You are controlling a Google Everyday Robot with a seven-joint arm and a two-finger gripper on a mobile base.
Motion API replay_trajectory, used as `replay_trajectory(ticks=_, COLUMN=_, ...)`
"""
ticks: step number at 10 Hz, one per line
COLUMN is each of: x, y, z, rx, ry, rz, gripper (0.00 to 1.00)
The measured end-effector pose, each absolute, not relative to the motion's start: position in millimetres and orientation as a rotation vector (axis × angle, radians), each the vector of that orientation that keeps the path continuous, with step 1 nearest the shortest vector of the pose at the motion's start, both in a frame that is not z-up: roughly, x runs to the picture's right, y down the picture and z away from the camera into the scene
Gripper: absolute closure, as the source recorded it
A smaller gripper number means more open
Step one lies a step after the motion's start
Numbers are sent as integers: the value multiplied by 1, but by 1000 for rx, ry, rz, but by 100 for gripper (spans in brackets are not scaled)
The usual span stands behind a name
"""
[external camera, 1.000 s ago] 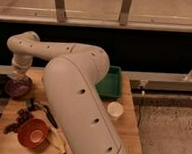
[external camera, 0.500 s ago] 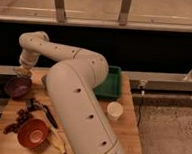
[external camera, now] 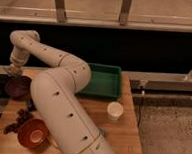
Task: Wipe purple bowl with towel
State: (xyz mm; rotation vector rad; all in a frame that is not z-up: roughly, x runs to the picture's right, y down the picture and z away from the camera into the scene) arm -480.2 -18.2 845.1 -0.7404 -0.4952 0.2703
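Observation:
The purple bowl (external camera: 17, 86) is a small dark maroon bowl at the far left of the wooden table (external camera: 122, 136). My white arm bends up from the bottom and reaches left, and my gripper (external camera: 13, 71) hangs just above the bowl's far rim. A bit of pale cloth seems to sit at the gripper's tip, but I cannot make out the towel clearly. The orange-red bowl (external camera: 33, 133) with a pale centre sits at the near left.
A green tray (external camera: 103, 81) stands at the back middle of the table. A white cup (external camera: 115, 111) stands right of my arm. Dark grapes (external camera: 21, 118) lie between the two bowls. A metal rail runs along the back, with grey floor to the right.
My arm's elbow has shifted to the left. The gripper has moved slightly sideways to just over the purple bowl's far rim.

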Motion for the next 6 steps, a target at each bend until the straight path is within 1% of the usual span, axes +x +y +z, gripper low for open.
replay_trajectory(ticks=3, x=-497, y=-5, z=824, rx=-753, ry=-533, rz=196, gripper=100)
replay_trajectory(ticks=6, x=-497, y=18, z=803, rx=-771, ry=-553, rz=156, gripper=100)
